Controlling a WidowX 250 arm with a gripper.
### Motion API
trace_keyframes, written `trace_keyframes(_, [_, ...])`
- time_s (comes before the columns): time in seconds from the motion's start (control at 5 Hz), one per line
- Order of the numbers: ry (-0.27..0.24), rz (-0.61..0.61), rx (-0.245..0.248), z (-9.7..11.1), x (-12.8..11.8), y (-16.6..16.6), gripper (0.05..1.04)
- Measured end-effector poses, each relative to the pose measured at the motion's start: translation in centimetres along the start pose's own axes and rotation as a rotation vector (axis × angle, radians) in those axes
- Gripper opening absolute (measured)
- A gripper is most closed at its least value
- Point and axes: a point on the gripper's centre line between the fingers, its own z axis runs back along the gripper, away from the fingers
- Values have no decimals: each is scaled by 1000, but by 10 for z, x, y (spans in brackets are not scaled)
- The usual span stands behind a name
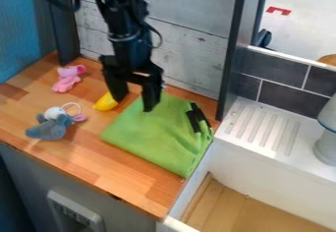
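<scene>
Far left on the wooden desk (85, 157): one grey plush mouse (47, 129), pale head and pink detail toward the right, a thin white loop above it. Next, farther back: one pink plush toy (68, 78), loose on the wood. Next: one yellow piece (105, 101), partly hidden by the near tip of the end effector (134, 104); whether the two touch cannot be told. End effector: black, hanging down, fingers spread, wood visible between them, nothing pinched; one finger beside the yellow piece, the other over the rear left part of the green cloth, contact uncertain. Green cloth (154, 137): one, lying on the desk, apparently folded in layers, its right side slightly rumpled. On that side: dark strips (195, 119), slanted, nature unclear. Far right: one white ribbed ledge (263, 130), with a pale vessel (326, 145) at the view's edge. Status, as judged: the cloth is down and looks folded, though whether that counts as finished work cannot be told; no grasp is made, and the yellow piece and both plush toys rest on the desk, none lifted.
</scene>
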Motion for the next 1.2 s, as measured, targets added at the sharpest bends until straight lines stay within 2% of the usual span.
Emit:
trace_keyframes(0.2, [11, -17, -27, -15, 14, -3, 1003])
trace_keyframes(0.4, [5, -160, -25, -33, 38, -2, 1003])
trace_keyframes(0.6, [-1, -214, 18, -41, 44, -1, 1003])
trace_keyframes(0.8, [19, -230, 50, -48, 37, 5, 1003])
trace_keyframes(1.0, [70, -240, 65, -61, 9, 8, 1003])
trace_keyframes(1.2, [31, -265, -6, -59, -9, -1, 1003])
